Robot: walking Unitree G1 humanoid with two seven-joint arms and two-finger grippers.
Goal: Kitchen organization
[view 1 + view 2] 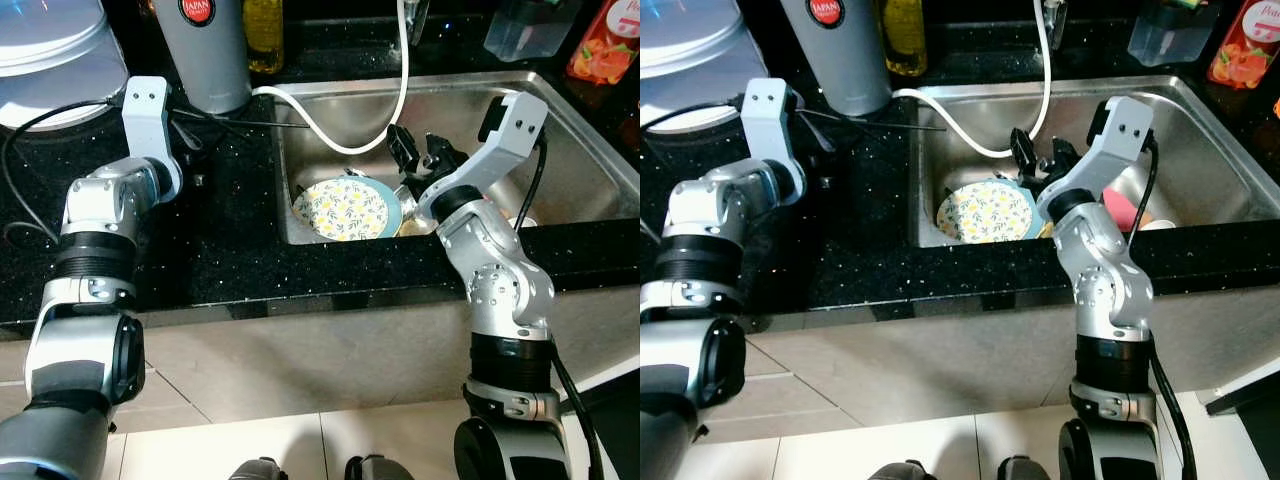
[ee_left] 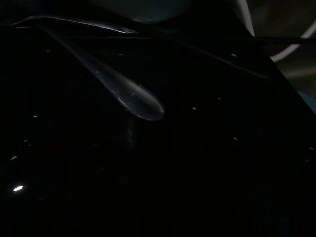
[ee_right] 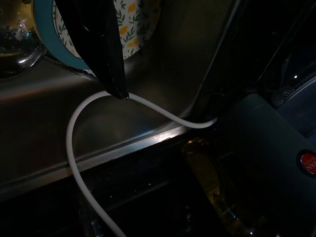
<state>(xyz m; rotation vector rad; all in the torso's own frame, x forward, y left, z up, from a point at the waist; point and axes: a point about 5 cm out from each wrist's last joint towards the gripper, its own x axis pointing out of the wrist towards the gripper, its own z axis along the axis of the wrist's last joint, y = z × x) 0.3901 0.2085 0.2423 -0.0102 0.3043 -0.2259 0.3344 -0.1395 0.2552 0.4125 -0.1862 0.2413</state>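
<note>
A round plate (image 1: 345, 208) with a lemon pattern and a teal rim lies tilted at the front left of the steel sink (image 1: 560, 150). My right gripper (image 1: 403, 150) hangs over the sink just right of and above the plate. Its fingers (image 3: 106, 54) stand apart and hold nothing. One fingertip is close to a white hose (image 3: 74, 128). My left gripper (image 1: 185, 135) rests low over the black counter (image 1: 230, 250), beside a long thin metal spoon (image 2: 133, 101) lying there.
A grey canister (image 1: 212, 50) and a yellow bottle (image 1: 264, 35) stand behind the counter. The white hose (image 1: 330, 135) loops from the tap into the sink. A pink item (image 1: 1120, 212) and other dishes lie under my right arm. A red carton (image 1: 605, 40) stands at the far right.
</note>
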